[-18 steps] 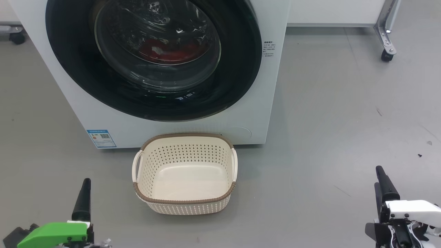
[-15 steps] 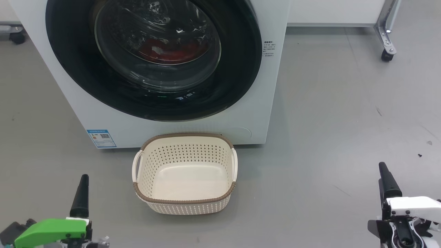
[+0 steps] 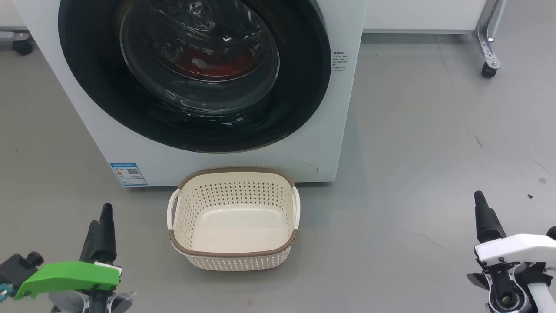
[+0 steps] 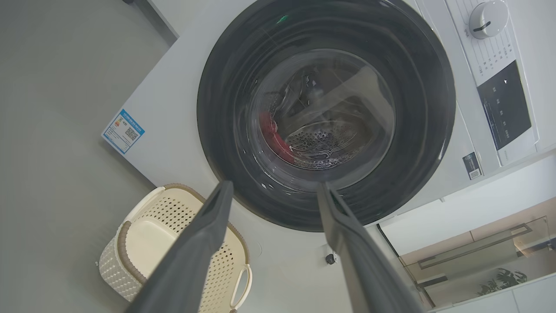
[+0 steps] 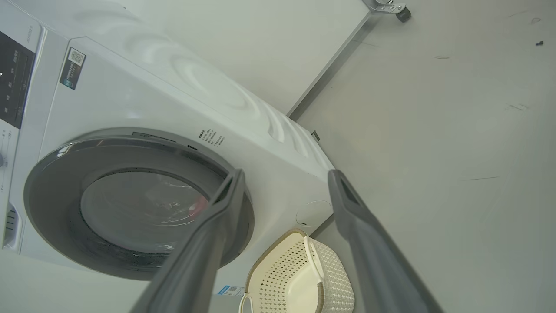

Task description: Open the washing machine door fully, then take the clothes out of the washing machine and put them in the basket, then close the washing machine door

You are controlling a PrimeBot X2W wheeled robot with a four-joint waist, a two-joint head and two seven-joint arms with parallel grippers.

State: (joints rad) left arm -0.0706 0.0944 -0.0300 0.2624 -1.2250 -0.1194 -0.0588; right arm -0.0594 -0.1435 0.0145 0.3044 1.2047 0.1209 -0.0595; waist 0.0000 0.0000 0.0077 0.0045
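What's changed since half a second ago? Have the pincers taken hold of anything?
The left pincer and right pincer have both moved up the head view toward the washing machine, open, holding nothing. The door is shut, clothes behind its glass, basket empty: all unchanged.

Left claw (image 3: pixel 100 215), right claw (image 3: pixel 479 198) both moved forward; left seemingly rolled slightly.

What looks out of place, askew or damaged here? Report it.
Nothing stands out. The washing machine door looks closed, the clothes lie behind its glass, and the basket stands upright and empty before the washing machine. Only small dark specks mark the floor at right.
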